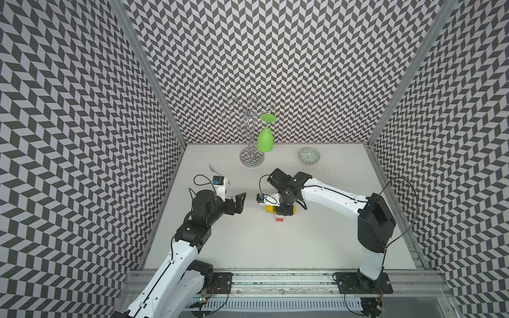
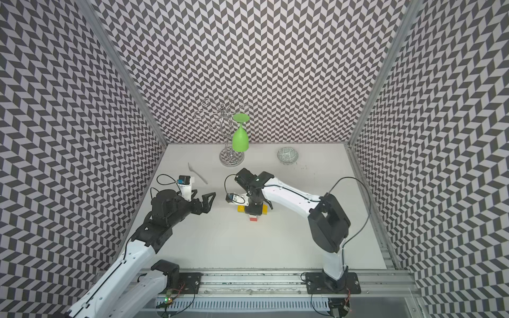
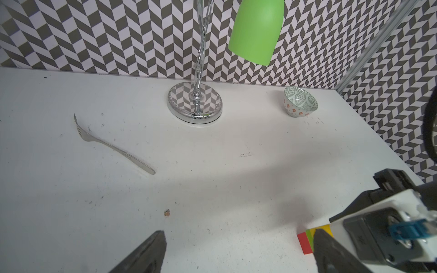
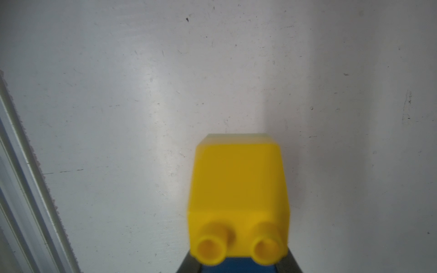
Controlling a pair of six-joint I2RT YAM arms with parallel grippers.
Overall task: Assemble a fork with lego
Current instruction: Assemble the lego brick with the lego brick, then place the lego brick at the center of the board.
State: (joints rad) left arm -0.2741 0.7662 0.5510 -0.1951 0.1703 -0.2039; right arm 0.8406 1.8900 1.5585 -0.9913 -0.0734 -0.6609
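Tabletop (image 1: 248, 242), rack (image 1: 252, 159), bowl (image 1: 309, 155), right hand (image 1: 284, 212) covering fork (image 1: 269, 209)

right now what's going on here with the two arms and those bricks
The right arm's fingers are down on the lego fork, shut on what looks like its blue brick, next to a yellow brick. The left arm's fingers hover nearby, open and empty. The right arm hides most of the build.
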